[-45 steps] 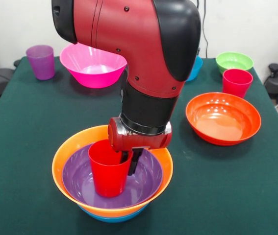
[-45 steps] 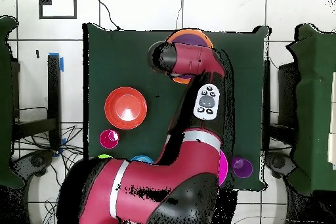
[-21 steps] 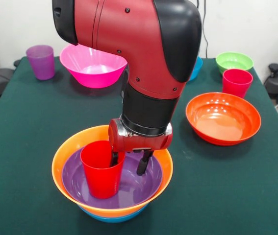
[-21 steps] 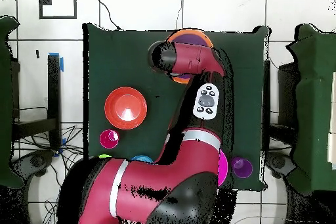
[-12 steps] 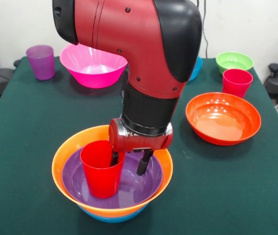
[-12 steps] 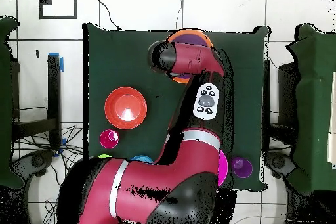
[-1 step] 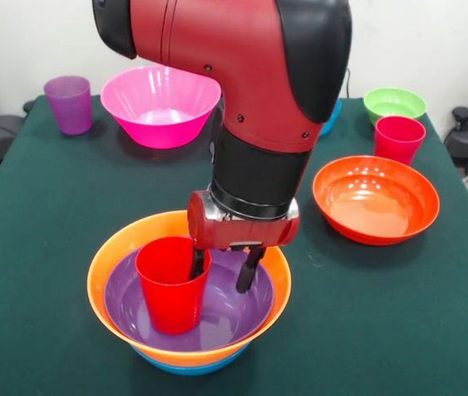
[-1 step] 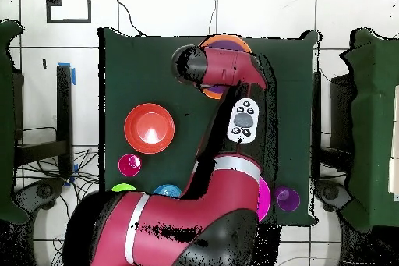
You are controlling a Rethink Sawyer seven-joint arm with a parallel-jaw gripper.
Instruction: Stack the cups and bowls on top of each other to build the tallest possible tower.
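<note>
Standing upright in tower point(image 7: 126, 247) (purple bowl in orange, blue beneath) nr table's point(image 7: 52, 206) front edge: red cup point(image 7: 172, 283). Gripper point(image 7: 224, 271) spread wide, one finger inside cup rim, other outside; cup not clamped.

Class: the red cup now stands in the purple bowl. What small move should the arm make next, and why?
Probably lift straight up. The end effector is open, one finger inside the red cup, which stands upright in the purple bowl; rising clears the rim without tipping it.
</note>
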